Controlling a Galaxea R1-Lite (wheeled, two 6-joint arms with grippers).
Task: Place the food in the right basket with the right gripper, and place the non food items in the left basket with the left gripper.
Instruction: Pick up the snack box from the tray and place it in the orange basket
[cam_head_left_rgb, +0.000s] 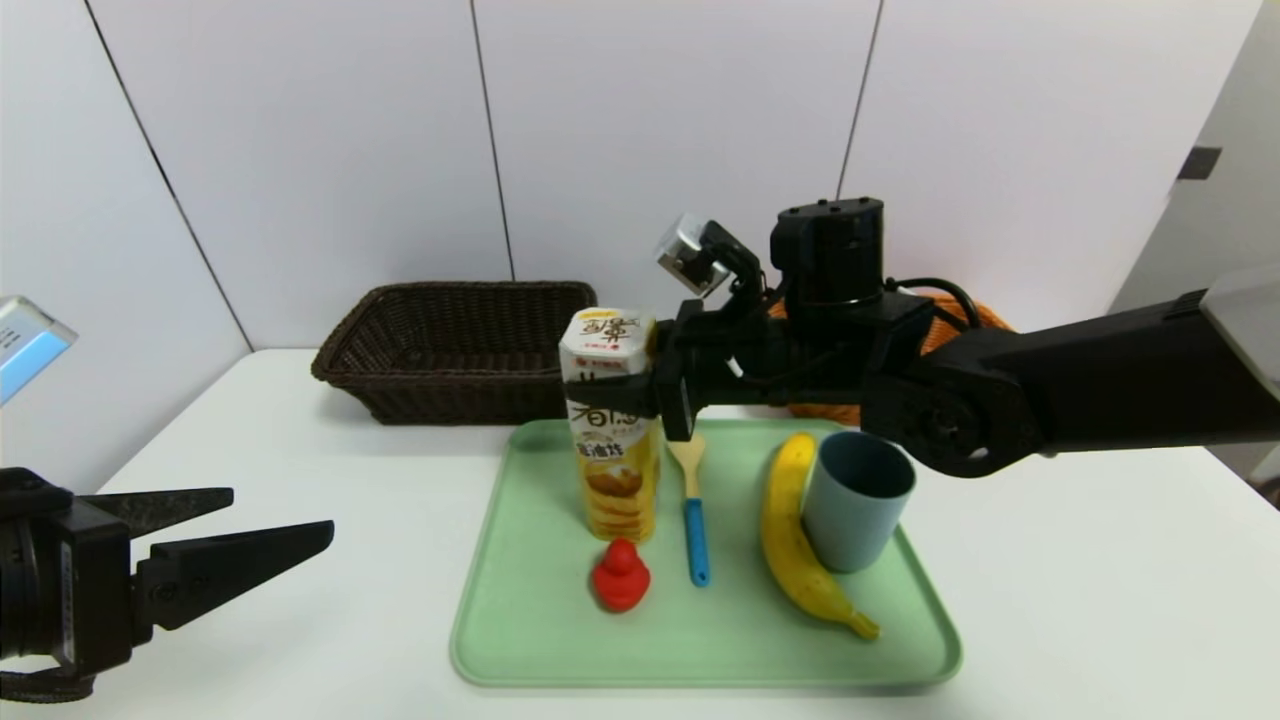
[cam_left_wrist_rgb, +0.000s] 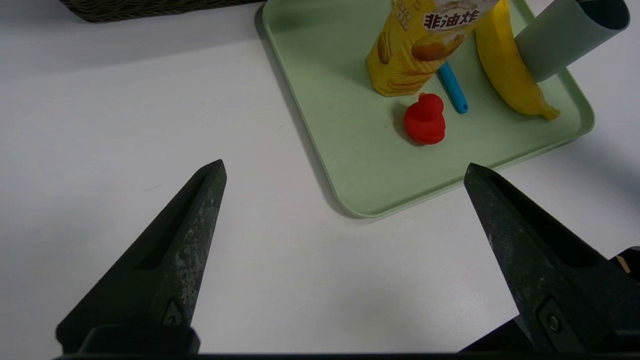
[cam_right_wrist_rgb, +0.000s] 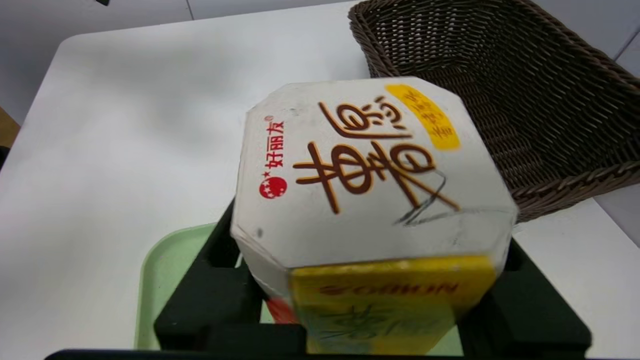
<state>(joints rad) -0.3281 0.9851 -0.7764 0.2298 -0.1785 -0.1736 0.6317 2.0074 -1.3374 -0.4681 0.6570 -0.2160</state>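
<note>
So this is the grab step on the first food item. The right gripper (cam_head_left_rgb: 612, 388) has reached in from the right and sits around the upper part of the snack box (cam_head_left_rgb: 610, 425), which stands upright at the far left of the green tray (cam_head_left_rgb: 520, 640). From the right wrist view the box (cam_right_wrist_rgb: 370, 195) fills the space between the two fingers (cam_right_wrist_rgb: 215, 295), one on each side, pressed against or just about against its walls, so I'd call it closing on the box; whether the squeeze is firm yet I can't say. The box looks to be still standing on the tray.

Next move, I'd guess: firm up the grip, lift straight up so it clears the spoon (cam_head_left_rgb: 692, 510) and duck (cam_head_left_rgb: 620, 577) just beside it, then carry it right and far to the orange basket (cam_head_left_rgb: 960, 312), mostly hidden behind the arm.

Banana (cam_head_left_rgb: 795, 540) and cup (cam_head_left_rgb: 855, 498) lie touching on the right of the tray. Left gripper (cam_head_left_rgb: 265, 545) is parked near left, fingers spread wide, holding nothing. Dark basket (cam_head_left_rgb: 455, 345) sits far left.
</note>
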